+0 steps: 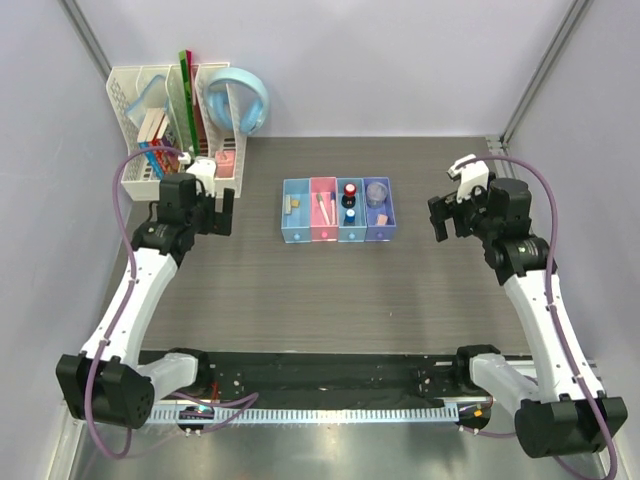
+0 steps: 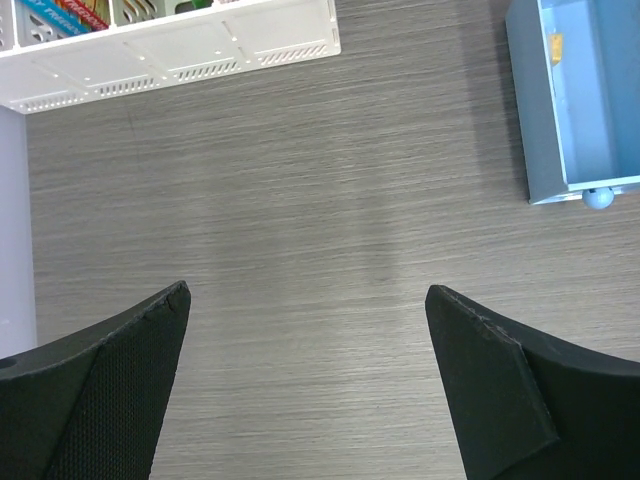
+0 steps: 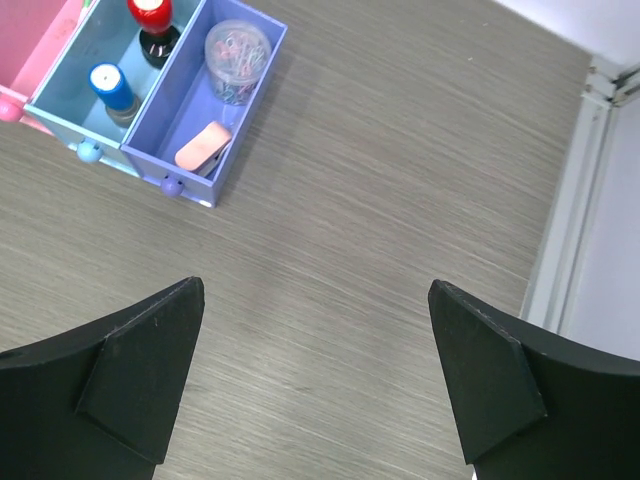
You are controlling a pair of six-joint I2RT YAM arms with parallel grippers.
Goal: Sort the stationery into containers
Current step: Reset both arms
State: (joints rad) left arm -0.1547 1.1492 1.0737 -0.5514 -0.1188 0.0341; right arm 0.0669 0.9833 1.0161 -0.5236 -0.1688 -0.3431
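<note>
The fingers of our left gripper stand wide apart, empty; the row of four translucent plastic bins, blue, pink, blue, purple, sits ahead and right of them. Our right gripper gapes too, holding nothing; a pink oblong eraser lies in the purple bin ahead-left of its fingers

readable text: none | book spines: printing there, too blurred to read

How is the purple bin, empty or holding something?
Not empty: a pink eraser and a clear jar of clips sit inside the purple bin.
</note>
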